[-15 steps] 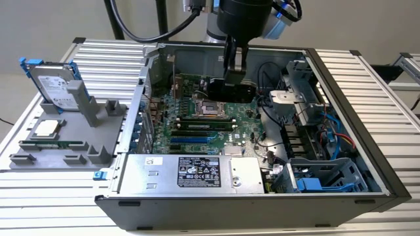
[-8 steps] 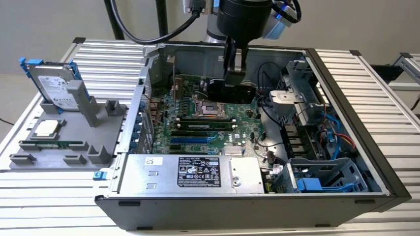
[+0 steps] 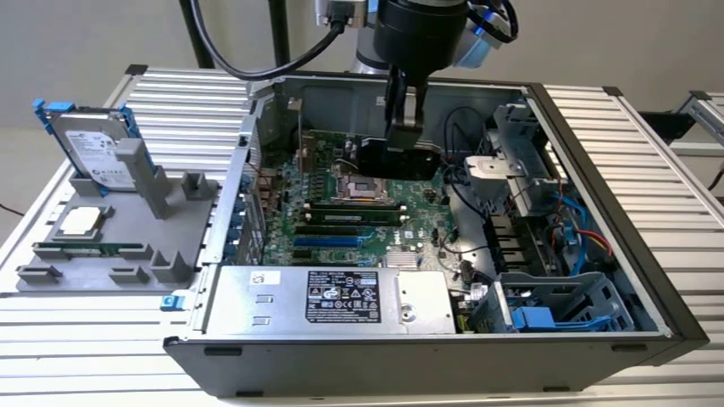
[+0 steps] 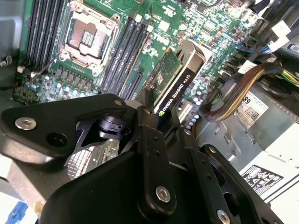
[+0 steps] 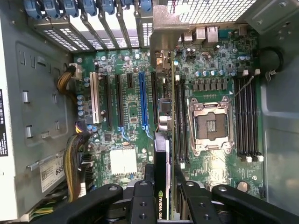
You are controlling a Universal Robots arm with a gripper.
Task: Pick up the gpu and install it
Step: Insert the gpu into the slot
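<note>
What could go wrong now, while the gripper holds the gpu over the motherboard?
1. The gripper holds the gpu by its broad faces above the motherboard; if it slips, the card could fall onto the open CPU socket.
2. Several slots lie side by side, so a small misalignment could press the card against the wrong one.
3. The cable bundle hangs close and could snag.

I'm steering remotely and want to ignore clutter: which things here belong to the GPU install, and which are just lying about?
Part of the job:
- gpu, held edge-on in the gripper above the board
- motherboard with its expansion slots
- computer case

Just lying about:
- hard drive standing in the grey fixture
- memory stick on that fixture
</note>
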